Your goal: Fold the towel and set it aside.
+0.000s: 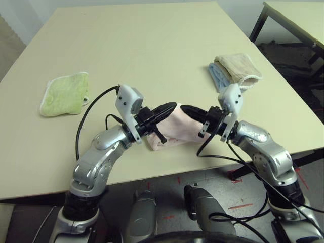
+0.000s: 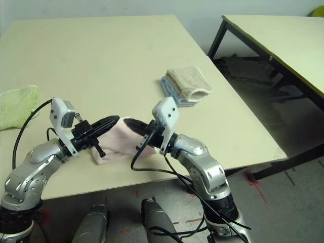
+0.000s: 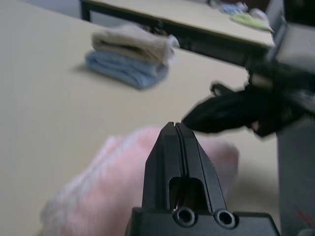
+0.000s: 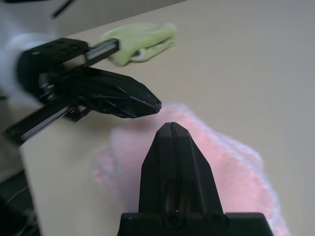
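Left eye view: pale pink terry towel [image 1: 174,130] folded near table [image 1: 152,61] edge.
Left gripper [image 1: 173,107] and right gripper [image 1: 184,108] (fingers pressed together, empty) hover above it.

Left gripper [image 1: 171,108] and right gripper [image 1: 186,109] tip to tip, fingers pressed together, hovering over folded towel [image 1: 174,130] near front table edge [image 1: 45,188]. Little gap between tips. Beige and blue folded cloths [image 1: 234,71] well apart on right. Green cloth [image 1: 65,92] well apart on left. Wide bare tabletop beyond towel. Second table [image 2: 283,45] stands off right.
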Motion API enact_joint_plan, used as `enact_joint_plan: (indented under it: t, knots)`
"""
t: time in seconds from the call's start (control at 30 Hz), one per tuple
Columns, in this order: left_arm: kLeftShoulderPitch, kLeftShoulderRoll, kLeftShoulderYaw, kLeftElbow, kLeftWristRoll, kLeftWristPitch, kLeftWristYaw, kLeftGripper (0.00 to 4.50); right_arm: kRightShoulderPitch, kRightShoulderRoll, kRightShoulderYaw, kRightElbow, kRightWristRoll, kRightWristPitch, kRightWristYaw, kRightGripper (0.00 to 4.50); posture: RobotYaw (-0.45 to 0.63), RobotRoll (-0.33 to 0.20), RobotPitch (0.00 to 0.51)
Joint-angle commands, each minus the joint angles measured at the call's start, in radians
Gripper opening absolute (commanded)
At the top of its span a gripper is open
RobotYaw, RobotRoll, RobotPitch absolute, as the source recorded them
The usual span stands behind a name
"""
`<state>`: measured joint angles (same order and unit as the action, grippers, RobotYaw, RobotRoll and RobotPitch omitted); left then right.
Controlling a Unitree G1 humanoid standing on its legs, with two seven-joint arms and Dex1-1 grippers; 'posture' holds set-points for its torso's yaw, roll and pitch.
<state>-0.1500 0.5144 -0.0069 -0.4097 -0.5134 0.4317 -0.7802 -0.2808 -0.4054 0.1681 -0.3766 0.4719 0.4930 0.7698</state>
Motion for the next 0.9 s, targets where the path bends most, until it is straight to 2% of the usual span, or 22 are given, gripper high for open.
enact_joint_plan:
  t: [0.03, 0.2, 0.33, 0.6, 0.67, 0.9]
  knots:
    - [-0.019, 0.057, -0.002, 0.102, -0.012, -0.073, -0.163, 0.04, -0.028, -0.027, 0.016, 0.055, -0.005, -0.035, 0.077, 0.00, -0.01, 0.000, 0.173]
    - [-0.055, 0.085, -0.049, 0.212, 0.022, -0.168, -0.306, 0.04, -0.050, -0.021, 0.026, 0.099, -0.015, -0.063, 0.123, 0.00, -0.02, 0.000, 0.168]
    - [-0.072, 0.081, -0.101, 0.279, 0.065, -0.240, -0.379, 0.04, -0.016, -0.043, 0.065, 0.103, -0.032, -0.084, 0.181, 0.00, -0.02, 0.000, 0.166]
    - [-0.127, 0.062, -0.150, 0.406, 0.143, -0.333, -0.430, 0.04, -0.024, -0.073, 0.150, 0.240, -0.116, -0.160, 0.288, 0.00, -0.02, 0.000, 0.165]
    - [-0.114, 0.076, -0.146, 0.407, 0.155, -0.343, -0.438, 0.04, -0.022, -0.096, 0.150, 0.270, -0.135, -0.168, 0.308, 0.00, -0.02, 0.000, 0.164]
    - [0.014, 0.195, -0.071, 0.370, 0.129, -0.352, -0.479, 0.04, 0.003, -0.189, 0.086, 0.328, -0.139, -0.185, 0.342, 0.00, 0.00, 0.000, 0.162]
